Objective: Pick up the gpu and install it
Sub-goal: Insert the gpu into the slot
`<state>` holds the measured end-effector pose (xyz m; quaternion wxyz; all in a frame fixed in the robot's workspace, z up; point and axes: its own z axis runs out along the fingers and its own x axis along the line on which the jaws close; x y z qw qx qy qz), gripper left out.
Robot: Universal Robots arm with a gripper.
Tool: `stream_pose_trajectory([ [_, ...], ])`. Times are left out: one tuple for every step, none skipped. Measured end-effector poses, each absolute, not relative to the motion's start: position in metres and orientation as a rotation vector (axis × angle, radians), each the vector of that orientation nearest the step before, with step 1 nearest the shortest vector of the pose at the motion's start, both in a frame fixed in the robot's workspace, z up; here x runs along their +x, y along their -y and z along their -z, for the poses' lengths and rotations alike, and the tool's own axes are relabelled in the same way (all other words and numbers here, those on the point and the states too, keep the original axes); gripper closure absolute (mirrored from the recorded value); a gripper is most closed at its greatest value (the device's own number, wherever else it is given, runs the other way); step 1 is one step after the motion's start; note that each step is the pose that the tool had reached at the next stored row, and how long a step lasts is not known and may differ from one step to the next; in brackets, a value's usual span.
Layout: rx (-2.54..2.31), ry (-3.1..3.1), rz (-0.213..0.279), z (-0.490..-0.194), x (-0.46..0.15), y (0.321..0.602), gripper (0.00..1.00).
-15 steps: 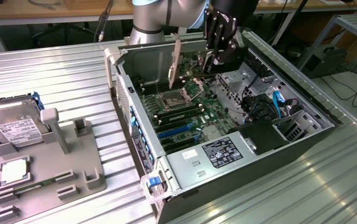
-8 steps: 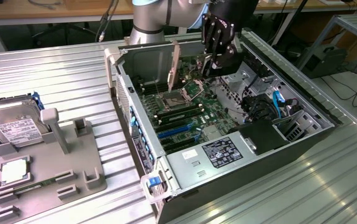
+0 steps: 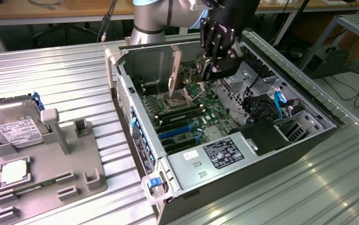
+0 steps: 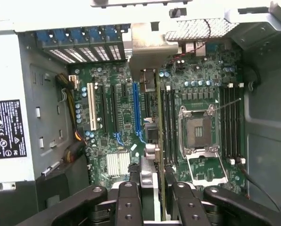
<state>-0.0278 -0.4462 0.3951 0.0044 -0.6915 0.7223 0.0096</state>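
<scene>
The gpu (image 4: 157, 141) is a thin dark card seen edge-on in the wrist view. Its silvery end bracket (image 4: 147, 49) is held up clear of the case's rear slot openings. My gripper (image 4: 155, 193) is shut on the card, one black finger (image 4: 128, 202) on each side. The card hangs over the motherboard (image 4: 112, 141), between the long blue slot (image 4: 136, 108) and the memory slots (image 4: 168, 127). I cannot tell whether it touches a slot. In the exterior view the gripper (image 3: 209, 72) stands inside the open case (image 3: 167, 197), with the gpu's bracket (image 3: 175, 70) upright toward that view's left.
An open CPU socket (image 4: 199, 132) sits beside the card. The power supply (image 3: 226, 152) fills the case's near end, and blue cables (image 3: 280, 101) lie at the exterior view's right. On the grey fixture (image 3: 48, 173) outside stand a hard drive (image 3: 14, 124) and a square chip (image 3: 14, 171).
</scene>
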Motion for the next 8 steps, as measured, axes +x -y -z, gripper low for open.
stream_pose_trajectory([
  [-2.176, -2.254, -0.031, -0.3946, -0.0278, 0.4462, 0.70],
  [-2.181, -2.249, -0.031, -0.3944, -0.0278, 0.4462, 0.70],
  [-2.181, -2.249, -0.031, -0.3944, -0.0279, 0.4462, 0.70],
  [-2.181, -2.248, -0.031, -0.3937, -0.0295, 0.4462, 0.70],
  [-2.181, -2.248, -0.031, -0.3932, -0.0322, 0.4462, 0.70],
  [-2.181, -2.248, -0.031, -0.3929, -0.0338, 0.4462, 0.70],
  [-2.181, -2.248, -0.031, -0.3920, -0.0352, 0.4460, 0.70],
  [-2.181, -2.248, -0.031, -0.3912, -0.0361, 0.4459, 0.70],
])
